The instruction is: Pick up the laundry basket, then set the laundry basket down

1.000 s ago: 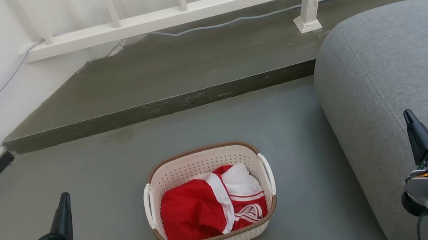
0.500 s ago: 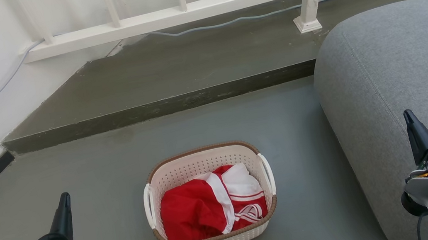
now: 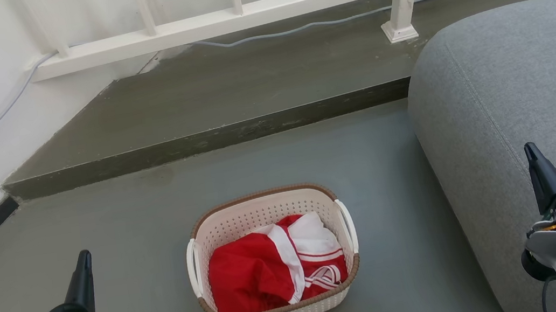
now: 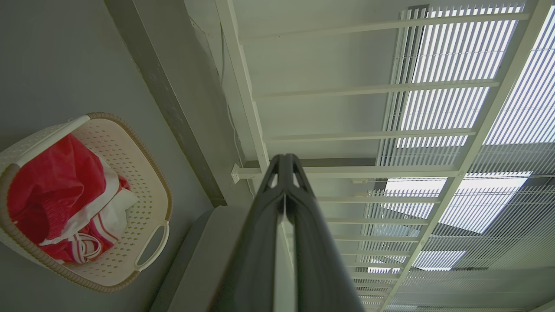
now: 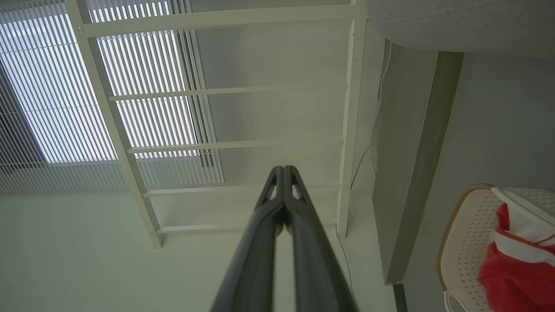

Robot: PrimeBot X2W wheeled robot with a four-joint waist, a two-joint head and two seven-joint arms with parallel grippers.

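The laundry basket [image 3: 259,214], holding red clothing [image 3: 251,274], looked light and stiff, best lifted by its white side handles [image 3: 193,268]. The left gripper [image 3: 84,255] and right gripper [image 3: 529,149] had jaws closed, empty.

Laundry basket [image 3: 259,214] on floor [image 3: 118,222] near sofa [image 3: 517,79]

Cream and red against grey.
Cream-white perforated plastic laundry basket [image 3: 264,215] with brown woven-look rim and white handles; red cloth [image 3: 246,280] with white stripes (thin red lines on the white); matte grey floor [image 3: 103,229], grey fabric sofa [image 3: 519,89], white slatted railing [image 3: 237,17].
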